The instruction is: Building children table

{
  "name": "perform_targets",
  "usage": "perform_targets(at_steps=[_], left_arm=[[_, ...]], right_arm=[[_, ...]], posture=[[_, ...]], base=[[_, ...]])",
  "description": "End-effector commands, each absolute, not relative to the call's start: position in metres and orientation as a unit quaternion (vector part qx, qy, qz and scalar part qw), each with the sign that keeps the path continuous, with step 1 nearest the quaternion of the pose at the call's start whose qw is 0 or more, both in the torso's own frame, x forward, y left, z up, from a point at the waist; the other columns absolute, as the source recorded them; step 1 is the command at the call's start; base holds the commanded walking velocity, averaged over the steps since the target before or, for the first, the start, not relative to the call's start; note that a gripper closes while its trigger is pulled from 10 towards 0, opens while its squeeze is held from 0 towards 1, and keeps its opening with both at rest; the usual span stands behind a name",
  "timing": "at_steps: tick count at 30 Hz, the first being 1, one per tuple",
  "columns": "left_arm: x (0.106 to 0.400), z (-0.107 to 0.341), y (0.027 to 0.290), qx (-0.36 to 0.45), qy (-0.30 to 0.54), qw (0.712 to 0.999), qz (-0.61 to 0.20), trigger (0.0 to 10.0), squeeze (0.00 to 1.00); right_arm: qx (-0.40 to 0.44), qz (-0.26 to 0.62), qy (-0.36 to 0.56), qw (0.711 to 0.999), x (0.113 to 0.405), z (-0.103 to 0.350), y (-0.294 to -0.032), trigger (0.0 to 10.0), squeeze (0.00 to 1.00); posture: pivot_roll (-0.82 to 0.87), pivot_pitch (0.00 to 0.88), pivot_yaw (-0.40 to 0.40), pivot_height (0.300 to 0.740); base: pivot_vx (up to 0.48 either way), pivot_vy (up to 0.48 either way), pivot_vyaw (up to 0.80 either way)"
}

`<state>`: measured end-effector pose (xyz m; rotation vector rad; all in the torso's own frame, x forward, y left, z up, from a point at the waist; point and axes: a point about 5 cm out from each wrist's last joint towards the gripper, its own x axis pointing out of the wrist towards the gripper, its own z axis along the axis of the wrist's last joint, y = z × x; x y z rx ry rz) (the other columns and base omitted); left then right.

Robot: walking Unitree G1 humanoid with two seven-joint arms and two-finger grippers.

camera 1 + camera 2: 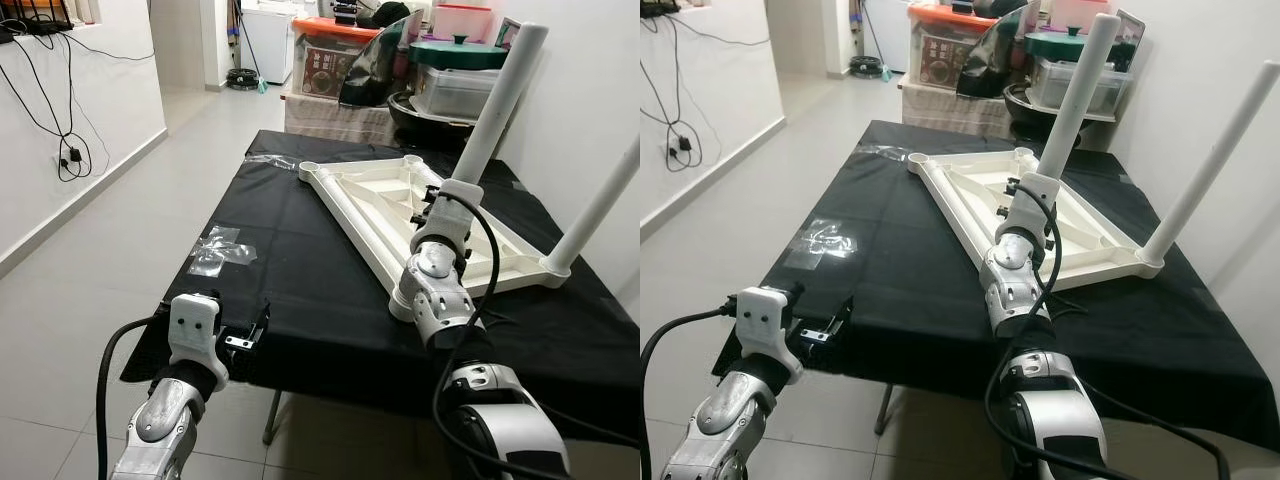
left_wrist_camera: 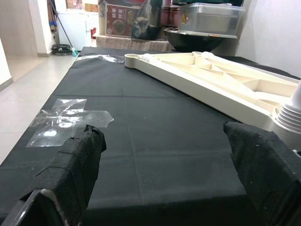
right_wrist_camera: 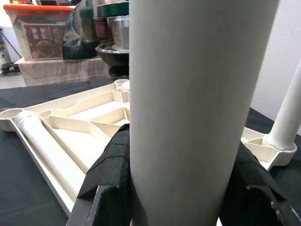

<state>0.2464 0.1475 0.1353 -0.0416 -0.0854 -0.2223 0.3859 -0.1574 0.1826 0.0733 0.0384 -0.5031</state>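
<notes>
One leg stands fitted while the right gripper (image 3: 181, 188) clasps another, best kept plumb; left gripper (image 2: 169, 165) fingers gape idle.

Bright, even indoor light; sharp.

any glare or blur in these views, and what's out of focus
Left eye view: sharp, with glare on the clear tape stuck to the black cloth. Left wrist view: tape glints too; the left pincer fingers look soft. Right wrist view: the white table leg held by the right pincer is very close and featureless.
</notes>
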Motion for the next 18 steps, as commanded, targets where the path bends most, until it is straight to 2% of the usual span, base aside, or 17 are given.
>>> perform_targets(at_steps=[1,2,4,5,18], left_arm=[[0.2486,0.1332,0.1444,-0.023,-0.040,0.993,-0.113,10.0,0.00],[0.2487,0.1333,0.1443,-0.023,-0.040,0.993,-0.113,10.0,0.00],[0.2487,0.1333,0.1443,-0.023,-0.040,0.993,-0.113,10.0,0.00],[0.2488,0.1333,0.1443,-0.023,-0.040,0.993,-0.113,10.0,0.00],[0.2493,0.1330,0.1448,-0.022,-0.040,0.992,-0.115,10.0,0.00]], right_arm=[[0.023,-0.260,0.130,0.957,0.3743,0.1365,-0.1641,4.3,0.00],[0.026,-0.257,0.131,0.957,0.3740,0.1363,-0.1633,8.7,0.00],[0.026,-0.257,0.131,0.957,0.3740,0.1363,-0.1633,8.7,0.00],[0.028,-0.255,0.133,0.957,0.3735,0.1357,-0.1624,10.0,0.00],[0.053,-0.248,0.124,0.959,0.3724,0.1395,-0.1598,10.0,0.02]], posture=[[0.08,0.000,-0.111,0.740],[0.08,0.000,-0.111,0.740],[0.08,0.000,-0.111,0.740],[0.08,0.000,-0.110,0.740],[0.08,0.000,-0.107,0.740]], base=[[0.000,0.000,0.00],[0.000,0.000,0.00],[0.000,0.000,0.00],[0.000,0.000,0.00],[0.000,0.000,0.00]])
